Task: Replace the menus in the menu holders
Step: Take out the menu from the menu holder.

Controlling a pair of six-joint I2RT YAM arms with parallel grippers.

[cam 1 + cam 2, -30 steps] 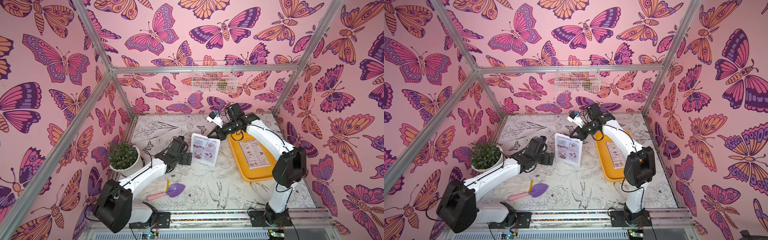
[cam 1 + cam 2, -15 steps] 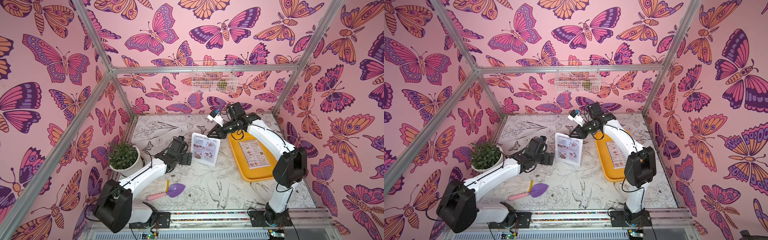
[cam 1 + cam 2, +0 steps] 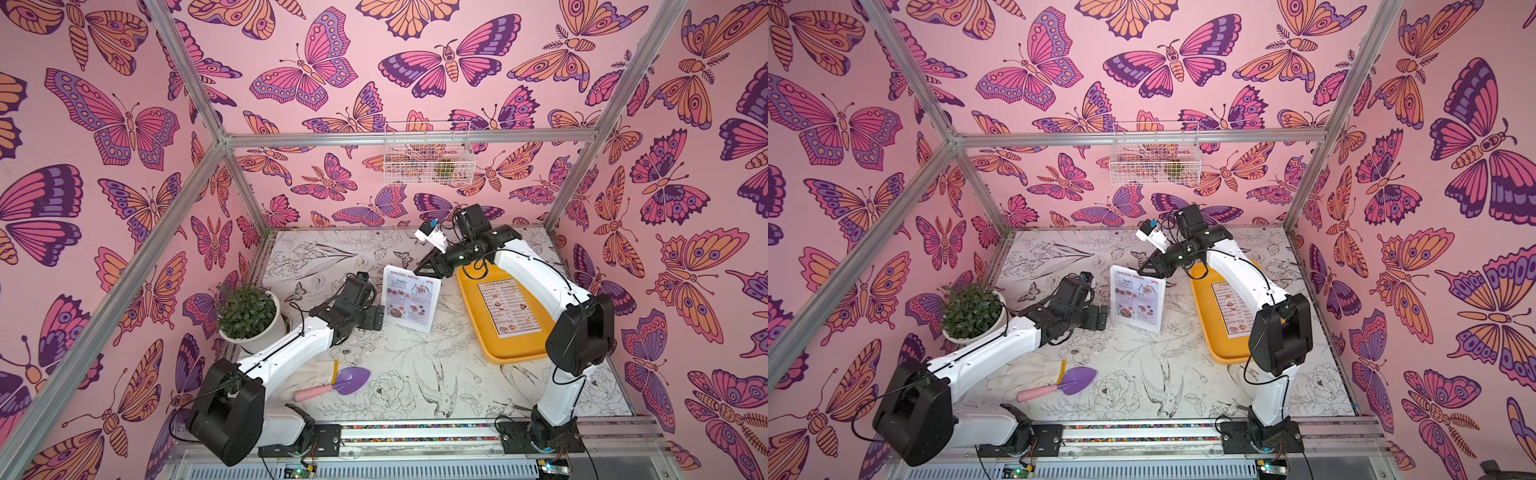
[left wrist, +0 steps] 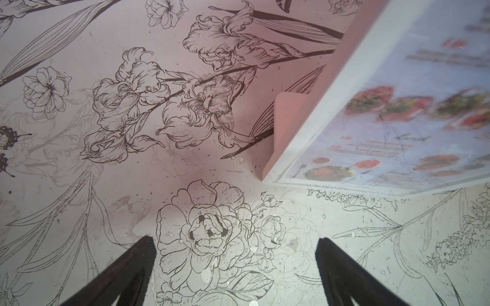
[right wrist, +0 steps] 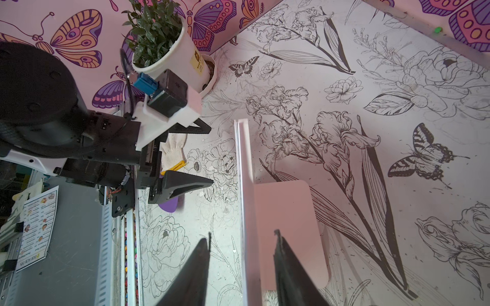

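Sitting well to the left of the stand [image 3: 428,327], a potted plant [image 3: 248,311] fills a white pot whose yellow label is too small to read. Nearer the stand, the left gripper [image 4: 234,239] hangs low over bare table just beside its left edge, fingers spread wide and grasping nothing. In front of the stand and to its left lie a purple trowel [image 3: 351,380] with a pink handle and a white glove [image 3: 1025,372].

The stand itself is upright and holds the pink menu [image 3: 409,296], headed "SPECIAL MENU" in red above food photos; the smaller print cannot be read. Over its top right corner the right gripper [image 5: 242,234] straddles the panel, one finger on each side, released, with a gap showing on both sides.

Right of the stand, a yellow tray [image 3: 513,353] holds the white menu [image 3: 509,307] lying flat, face up, headed "DIM SUM INN".

The table [image 3: 415,374] is white, printed with black line drawings of flowers, birds and butterflies. Pink walls with large purple and orange butterflies enclose it in a metal frame, and a wire basket [image 3: 428,153] hangs on the wall behind the stand.
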